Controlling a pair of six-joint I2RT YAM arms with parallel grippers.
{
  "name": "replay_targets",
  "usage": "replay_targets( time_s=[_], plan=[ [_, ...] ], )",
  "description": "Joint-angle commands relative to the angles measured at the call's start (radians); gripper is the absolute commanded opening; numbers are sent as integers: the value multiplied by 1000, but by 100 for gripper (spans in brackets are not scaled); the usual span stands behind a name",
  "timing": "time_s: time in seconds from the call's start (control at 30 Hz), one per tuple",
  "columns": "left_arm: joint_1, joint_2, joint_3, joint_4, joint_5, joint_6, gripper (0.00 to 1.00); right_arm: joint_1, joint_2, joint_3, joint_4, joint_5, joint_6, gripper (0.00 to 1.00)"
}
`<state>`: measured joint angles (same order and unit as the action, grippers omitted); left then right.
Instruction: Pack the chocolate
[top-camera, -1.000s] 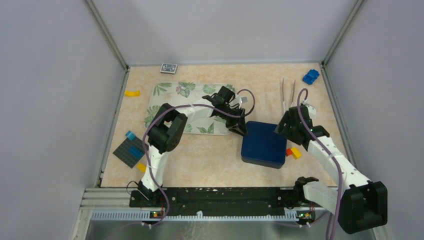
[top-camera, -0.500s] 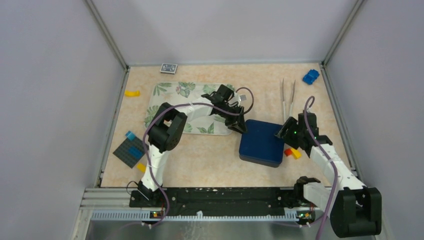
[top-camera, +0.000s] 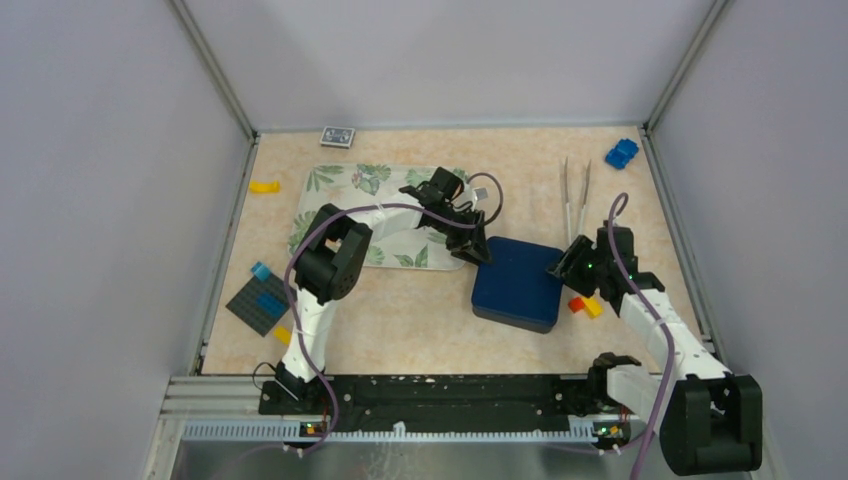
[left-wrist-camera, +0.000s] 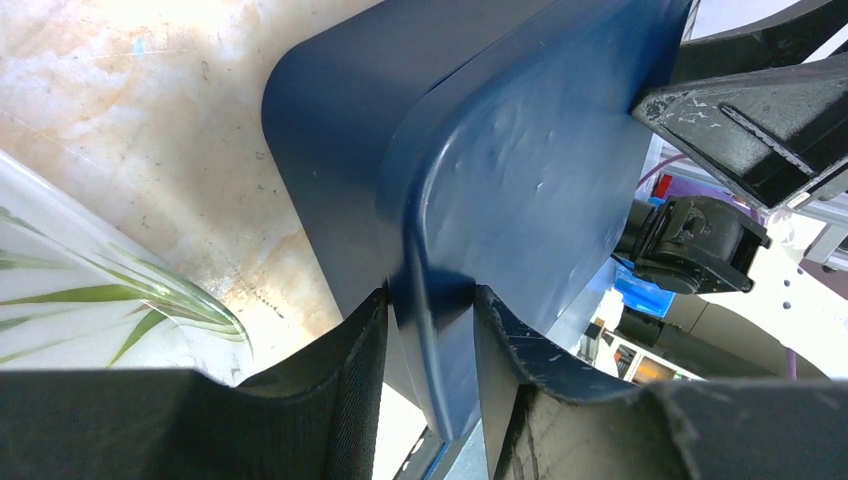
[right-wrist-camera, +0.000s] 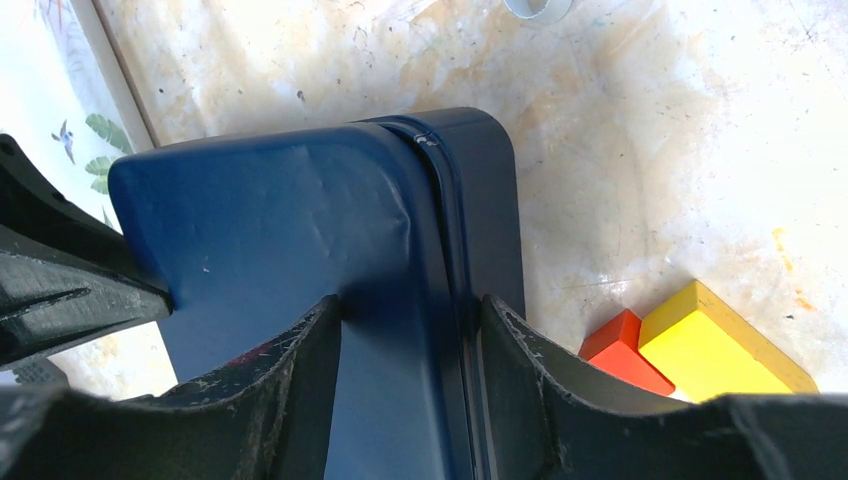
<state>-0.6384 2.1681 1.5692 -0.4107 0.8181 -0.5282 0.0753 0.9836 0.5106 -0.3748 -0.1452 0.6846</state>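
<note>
Both held blue box (top-camera: 515, 285): left gripper (left-wrist-camera: 430, 300) pinched its 10 o'clock corner, fingers half closed; right gripper (right-wrist-camera: 408, 305) clamped 3 o'clock edge likewise. No chocolate visible; whether inside, could not tell.

A blue box (top-camera: 517, 283) sits mid-table. The left gripper (top-camera: 481, 254) is clamped on its far-left corner and the right gripper (top-camera: 557, 270) on its right edge, so both arms crowd it. Bare tabletop (top-camera: 410, 320) lies open to its near left. Red and yellow blocks (top-camera: 585, 306) sit just beside its right side. A leaf-print tray (top-camera: 330, 190) fills the far left, and tweezers (top-camera: 575, 195) lie far right. Walls (top-camera: 120, 200) close off the left, right and far sides.
</note>
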Motion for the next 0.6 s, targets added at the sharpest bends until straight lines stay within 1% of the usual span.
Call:
replay_targets(
  time_s=[0.0, 0.13, 0.2, 0.27, 0.47, 0.57],
  plan=[
    [-23, -73, -11, 49, 33, -5, 43, 14, -9, -1, -19, -64, 10, 46],
    [-25, -73, -26, 78, 71, -24, 43, 14, -48, -1, -52, 18, 12, 53],
    [-25, -67, -25, 81, 78, -32, 42, 14, -49, 6, -59, 34, 3, 56],
    [-27, -72, -26, 91, 79, -40, 42, 14, -37, 10, -65, 35, -3, 57],
    [-30, -102, -23, 114, 57, -63, 40, 14, -59, 0, -76, 65, 8, 53],
    [-30, -108, -20, 126, 65, -73, 38, 14, -73, 5, -85, 74, 12, 48]
  ],
)
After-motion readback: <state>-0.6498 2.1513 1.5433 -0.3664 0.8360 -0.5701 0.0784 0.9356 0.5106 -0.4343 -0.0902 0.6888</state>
